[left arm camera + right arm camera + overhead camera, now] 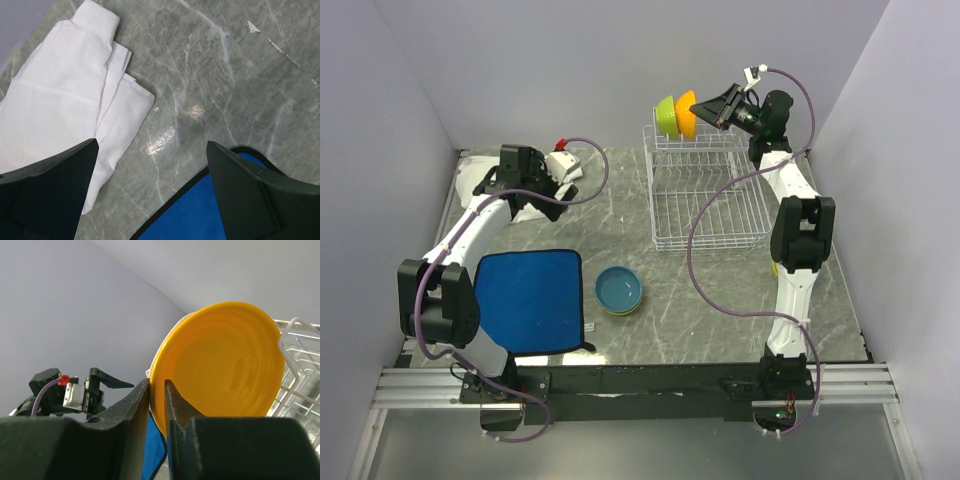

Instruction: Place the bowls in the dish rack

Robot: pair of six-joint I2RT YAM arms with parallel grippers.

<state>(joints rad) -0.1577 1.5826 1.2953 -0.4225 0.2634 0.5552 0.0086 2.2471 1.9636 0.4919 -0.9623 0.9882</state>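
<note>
My right gripper point(703, 110) is shut on the rim of an orange bowl point(686, 114) and holds it on edge above the back of the white wire dish rack point(705, 195). The bowl fills the right wrist view point(220, 365), with the gripper point(157, 390) pinching its rim. A lime green bowl point(666, 116) stands on edge just left of it on the rack's upper shelf. A blue bowl point(618, 289) sits nested on a yellow one on the table in front of the rack. My left gripper point(548, 190) is open and empty at the far left, over the table point(152, 150).
A blue cloth mat point(530, 298) lies at the near left; its corner shows in the left wrist view point(200, 210). A white folded cloth point(65, 100) lies under the left gripper, at the far left of the table point(480, 180). Grey walls enclose the marble table.
</note>
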